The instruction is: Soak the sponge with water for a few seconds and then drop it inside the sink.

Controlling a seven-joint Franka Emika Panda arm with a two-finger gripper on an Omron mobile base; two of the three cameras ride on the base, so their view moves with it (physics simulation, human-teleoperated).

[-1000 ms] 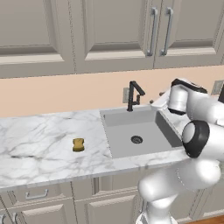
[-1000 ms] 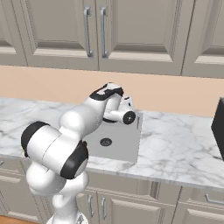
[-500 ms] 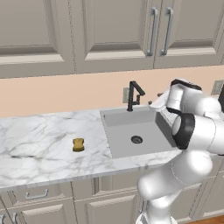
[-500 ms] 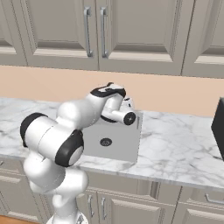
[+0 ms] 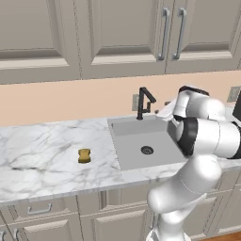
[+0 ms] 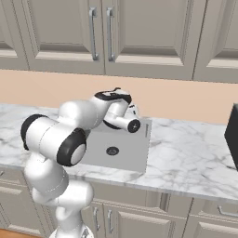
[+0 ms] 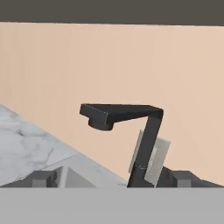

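The claw (image 7: 109, 178) is standing wide open and carrying nothing; its two dark fingertips (image 7: 41, 178) are rising far apart at the bottom of the hand view. It is pointing straight at the black faucet (image 7: 127, 127), which is standing close ahead of it with its spout reaching out to one side. No water is falling from that spout. In the left base view the arm's hand is hanging at the back right corner of the sink (image 5: 129, 160), with the faucet (image 5: 143, 101) just to its left. The grey basin is lying below and to the left of the claw, with only its drain (image 5: 147, 150) in it. The sponge (image 5: 84, 156) is lying well apart from the claw, far to its left on the marble tabletop (image 5: 42, 155), beyond the sink's left rim.

Judged from this, the task is barely under way: the sponge is untouched, no water is running, and the soaking and dropping are both left. The faucet looks like the step in hand.
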